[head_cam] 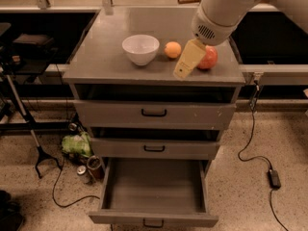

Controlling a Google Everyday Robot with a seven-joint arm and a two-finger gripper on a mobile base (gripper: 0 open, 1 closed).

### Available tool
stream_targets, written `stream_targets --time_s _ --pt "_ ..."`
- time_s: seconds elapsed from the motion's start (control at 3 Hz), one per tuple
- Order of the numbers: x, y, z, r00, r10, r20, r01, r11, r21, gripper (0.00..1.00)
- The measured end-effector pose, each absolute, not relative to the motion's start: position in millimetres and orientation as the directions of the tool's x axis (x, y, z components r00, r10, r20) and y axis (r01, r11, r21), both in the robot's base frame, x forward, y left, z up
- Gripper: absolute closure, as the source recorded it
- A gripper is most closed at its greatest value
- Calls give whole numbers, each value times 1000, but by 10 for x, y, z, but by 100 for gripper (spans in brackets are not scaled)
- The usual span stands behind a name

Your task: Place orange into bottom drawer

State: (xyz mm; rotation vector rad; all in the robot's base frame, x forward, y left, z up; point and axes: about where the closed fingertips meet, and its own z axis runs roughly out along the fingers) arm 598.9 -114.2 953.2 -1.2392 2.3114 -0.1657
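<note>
The gripper, spread or closed I cannot tell, hangs just right of the orange; bottom drawer stands open

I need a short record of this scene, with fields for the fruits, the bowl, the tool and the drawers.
bowl: white round bowl, on grey cabinet top
orange: small round yellow-orange fruit, same top, right of bowl
tool: beige gripper, right of orange, apart from it
second fruit: larger reddish-pink round fruit, partly behind gripper
bottom drawer: grey bottom drawer, pulled open, orange not inside
</note>
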Motion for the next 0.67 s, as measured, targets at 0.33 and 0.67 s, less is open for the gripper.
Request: stream_targets --time_s 0.33,0.67 --pt "6280 -1379 9455 -494 -782 -380 -718 614 -327 0" --pt "6509 -1447 9415 -498 -772 -394 -707 625 -330 0"
